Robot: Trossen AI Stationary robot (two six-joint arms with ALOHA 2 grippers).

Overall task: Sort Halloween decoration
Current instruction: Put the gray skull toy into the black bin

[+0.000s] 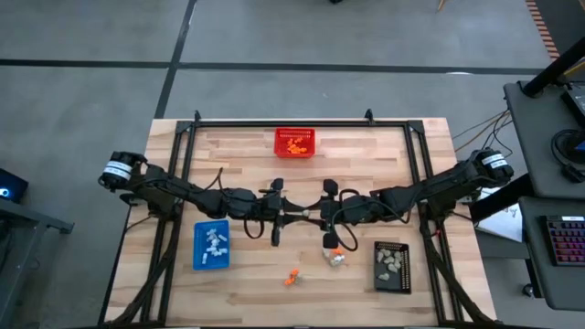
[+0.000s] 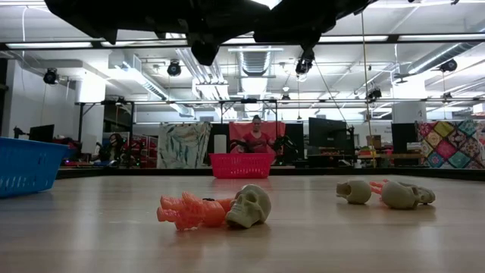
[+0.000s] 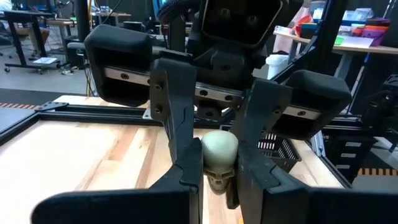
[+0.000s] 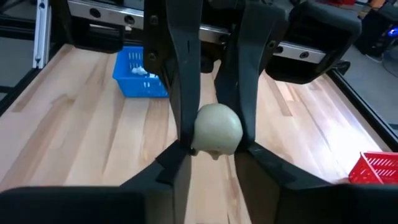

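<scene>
Halloween decoration (image 1: 335, 259) partly sorted. The red basket (image 1: 279, 143), well beyond both hands, has orange pieces. The blue tray (image 1: 196, 247), near side of the left hand, has white ones. The black tray (image 1: 377, 267), near side of the right hand, has grey-beige ones.

Left over: a pale skull (image 4: 217, 129) up in the air mid-desk, between the two hands meeting tip to tip. Left hand (image 1: 291, 217) is closed down narrow on it, a finger on each flank. Right hand (image 1: 315, 217) is head-on at the same skull; can't tell if it is gripping or loose. Looks like a handover, probably heading for the black tray.

Also loose on the desk (image 1: 247, 164): a small clump just below the right hand, and an orange piece (image 1: 291, 279) further toward the near edge. The low view shows an orange figure (image 2: 186, 212) touching a skull, plus two more skulls (image 2: 355, 191) off to the side. So most is done, a handful remains.
</scene>
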